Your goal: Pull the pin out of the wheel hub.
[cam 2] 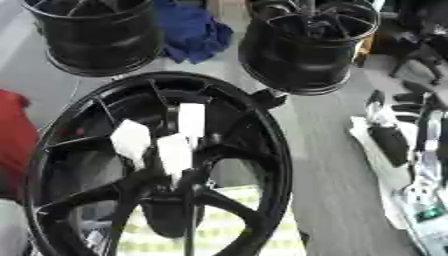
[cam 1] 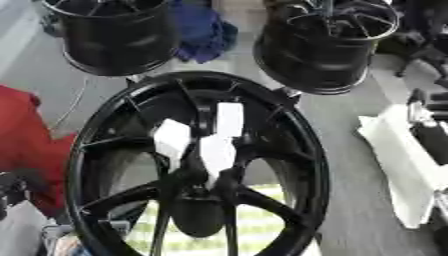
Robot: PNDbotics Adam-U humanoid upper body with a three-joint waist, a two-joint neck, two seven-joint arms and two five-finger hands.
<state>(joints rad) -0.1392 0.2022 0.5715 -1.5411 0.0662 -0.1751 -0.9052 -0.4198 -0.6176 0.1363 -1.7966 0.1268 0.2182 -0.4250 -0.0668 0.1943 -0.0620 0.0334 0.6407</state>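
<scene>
we saw a big black wheel (cam 1: pixel 302 150) filling the middle of both views, rim toward us, its spokes running in to the hub (cam 1: pixel 199 197) low in the middle. three white blocks lay over the spokes just above the hub. we saw no hand over the wheel. we could not make out the pin itself; the hub's middle was dark and partly covered by the blocks. through the gaps between the lower spokes a pale yellow-green striped surface (cam 1: pixel 262 220) showed. beyond the wheel stood two smaller black rims, one far left (cam 1: pixel 118 40) and one far right (cam 1: pixel 328 50), well apart, with a blue cloth (cam 1: pixel 203 30) between them. a red shape (cam 1: pixel 26 135) lay at the left edge. at the right edge a white slab (cam 1: pixel 394 155) carried dark pieces that we could not identify.
</scene>
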